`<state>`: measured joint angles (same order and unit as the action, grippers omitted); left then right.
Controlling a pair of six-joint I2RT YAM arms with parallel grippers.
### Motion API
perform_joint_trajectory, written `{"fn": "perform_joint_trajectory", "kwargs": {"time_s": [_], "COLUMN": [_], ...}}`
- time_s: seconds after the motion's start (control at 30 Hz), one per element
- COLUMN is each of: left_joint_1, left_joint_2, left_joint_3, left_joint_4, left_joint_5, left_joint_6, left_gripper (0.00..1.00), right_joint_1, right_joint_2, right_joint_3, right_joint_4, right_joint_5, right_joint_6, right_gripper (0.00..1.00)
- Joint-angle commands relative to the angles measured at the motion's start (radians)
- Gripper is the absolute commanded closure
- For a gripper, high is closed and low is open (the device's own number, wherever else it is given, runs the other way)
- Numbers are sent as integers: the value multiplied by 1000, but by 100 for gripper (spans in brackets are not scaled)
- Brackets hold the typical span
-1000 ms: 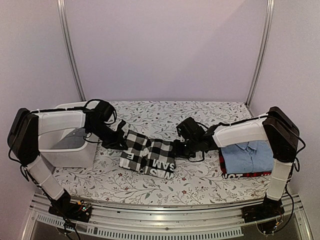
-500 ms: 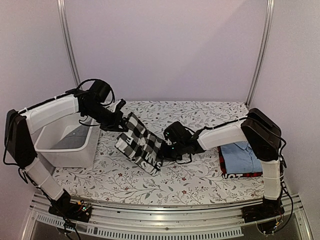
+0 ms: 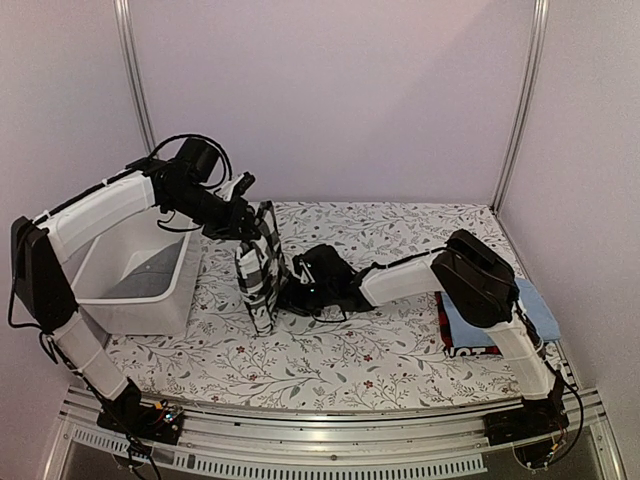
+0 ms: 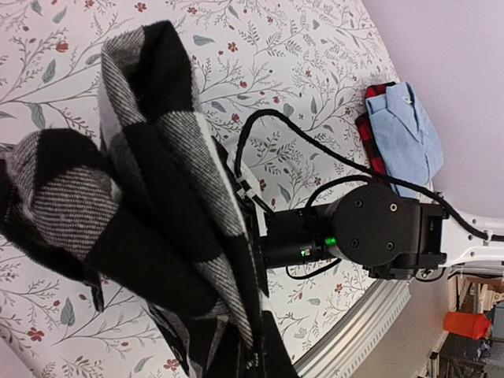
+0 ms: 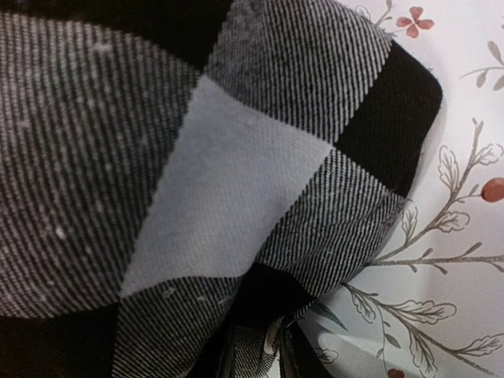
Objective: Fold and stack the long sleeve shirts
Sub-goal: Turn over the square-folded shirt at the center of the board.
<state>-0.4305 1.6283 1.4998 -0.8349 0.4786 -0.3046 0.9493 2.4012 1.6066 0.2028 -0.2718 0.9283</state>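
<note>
The checked shirt [image 3: 262,270] is held up off the table [image 3: 380,350] just to the right of the white tub [image 3: 150,305], standing almost on edge as a narrow, folded panel, with its lower end close to the floral surface. Its upper edge is gripped by the left gripper [image 3: 252,213], which is seen above the tub's right rim with its fingers closed on the cloth; in the left wrist view the dark fingertips are seen at the bottom edge, against folds of black-and-white fabric. The shirt's lower part is met by the right gripper [image 3: 288,292], which is pressed against the side of the panel facing away from the tub. In the right wrist view nearly the whole picture is filled by the check pattern, and the cloth is seen gathered into the narrow gap between the dark fingertips at the bottom edge, so the jaws are taken to be nearly closed with the fabric pinched between them. Well apart from the tub, at the far right end of the table, the light blue shirt [image 3: 535,305] is laid folded on top of the red-and-black shirt [image 3: 465,340].
</note>
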Motion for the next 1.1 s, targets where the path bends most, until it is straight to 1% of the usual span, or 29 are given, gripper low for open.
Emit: {"fn": "perform_joint_trajectory", "kwargs": {"time_s": [0.0,0.07,0.17,0.3,0.47,0.57,0.67,0.77,0.8,0.87,0.9,0.93,1.0,1.07], "left_joint_1": [15,16,15,17,10,-19,-93,-227,-273,-365,-413,-458,-535,-569], "left_joint_2": [24,29,37,54,71,92,117,180,213,306,363,433,580,691], "left_joint_3": [36,40,40,50,58,65,79,100,110,144,181,241,433,650], "left_joint_4": [-8,-17,-24,-41,-46,-45,-23,29,53,117,156,177,137,11], "left_joint_5": [23,27,4,-2,-6,-28,-54,-82,-96,-106,-109,-119,-178,-231], "left_joint_6": [45,55,74,89,83,67,8,-89,-126,-201,-242,-270,-294,-284], "left_gripper": [100,100,100,100,100,100,100,100,100,100,97,85,73,50], "right_joint_1": [5,1,-1,-19,-66,-87,-110,-151,-169,-198,-213,-230,-260,-275], "right_joint_2": [32,21,-28,-131,-333,-441,-557,-691,-725,-829,-866,-914,-998,-1055], "right_joint_3": [15,-8,-24,-67,-203,-211,-242,-314,-335,-396,-432,-470,-538,-584], "right_joint_4": [6,7,-37,-131,-194,-320,-393,-444,-474,-511,-519,-524,-537,-549], "right_joint_5": [-18,-18,2,44,84,140,204,256,265,330,339,341,346,343], "right_joint_6": [13,6,-51,-142,-191,-252,-296,-316,-321,-330,-330,-329,-318,-303], "right_gripper": [81,79,68,61,56,54,53,51,50,49,48,48,47,47]}}
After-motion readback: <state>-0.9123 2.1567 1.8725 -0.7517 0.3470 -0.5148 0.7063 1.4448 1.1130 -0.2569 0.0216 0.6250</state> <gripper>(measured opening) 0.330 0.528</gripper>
